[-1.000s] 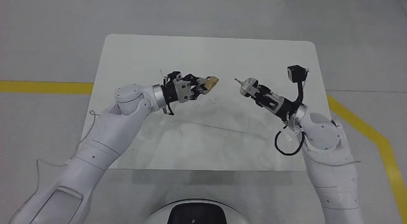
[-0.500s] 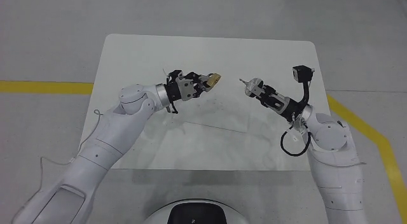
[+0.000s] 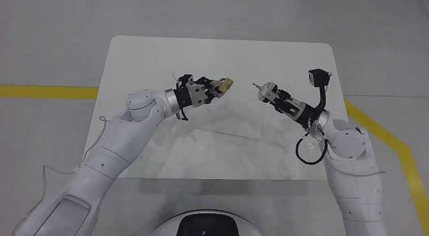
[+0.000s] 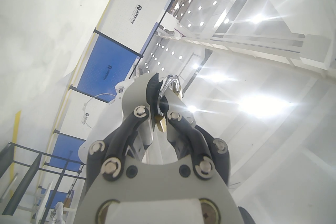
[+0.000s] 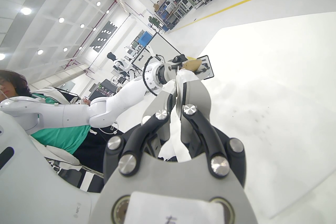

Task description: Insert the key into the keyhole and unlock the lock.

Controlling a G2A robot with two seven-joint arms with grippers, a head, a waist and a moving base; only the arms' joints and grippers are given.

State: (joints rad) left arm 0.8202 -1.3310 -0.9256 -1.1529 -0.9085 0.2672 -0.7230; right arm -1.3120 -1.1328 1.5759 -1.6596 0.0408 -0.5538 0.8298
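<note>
The left end effector (image 3: 214, 88) is clamped on the lock (image 3: 227, 85), a small blocky brass padlock held in the air above the white table (image 3: 154, 55). The right end effector (image 3: 265, 90) faces it, pinched shut on the key (image 3: 254, 86), a thin silvery sliver poking past its fingertips. Key and lock are near each other but apart.

The likeliest failure is misalignment: I cannot tell where the keyhole faces, and the key is slim enough to glance off smooth brass if it meets the face at an angle. Both pieces are hard, slick metal, so pushing could make the lock pivot or the key slide back between the fingers. In the left wrist view, the bright curved steel shackle (image 4: 172, 83) sits against a black ribbed pad (image 4: 152, 84), which should give some friction, though a rounded bar can roll under twisting load
</note>
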